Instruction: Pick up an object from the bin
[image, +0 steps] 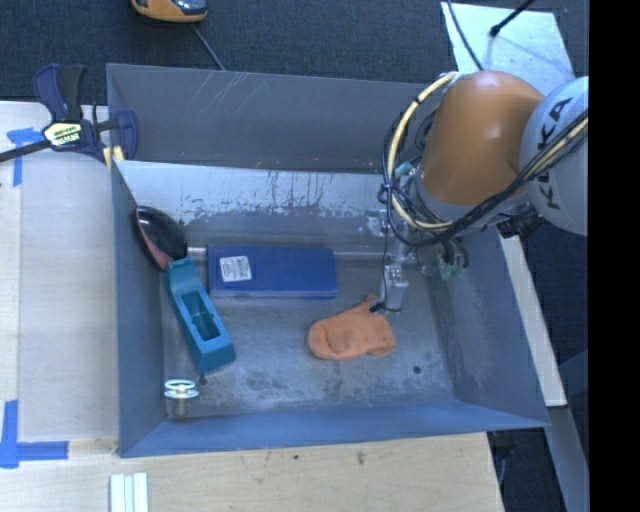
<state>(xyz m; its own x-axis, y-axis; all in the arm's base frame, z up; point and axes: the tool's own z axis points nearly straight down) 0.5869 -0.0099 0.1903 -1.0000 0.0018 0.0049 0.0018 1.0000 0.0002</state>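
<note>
- Gripper (393, 296) is low in the grey bin (300, 425), right of centre, tip at the upper right edge of the orange lumpy soft object (350, 338).
- Gripper opening cannot be told, nor any hold on the object.
- Orange object lies on the bin floor, centre-right.
- Blue flat box (275, 272) lies just behind it.
- Teal block (202, 318), dark spoon-like thing (158, 236) and small metal piece (181, 390) lie along the left side.
</note>
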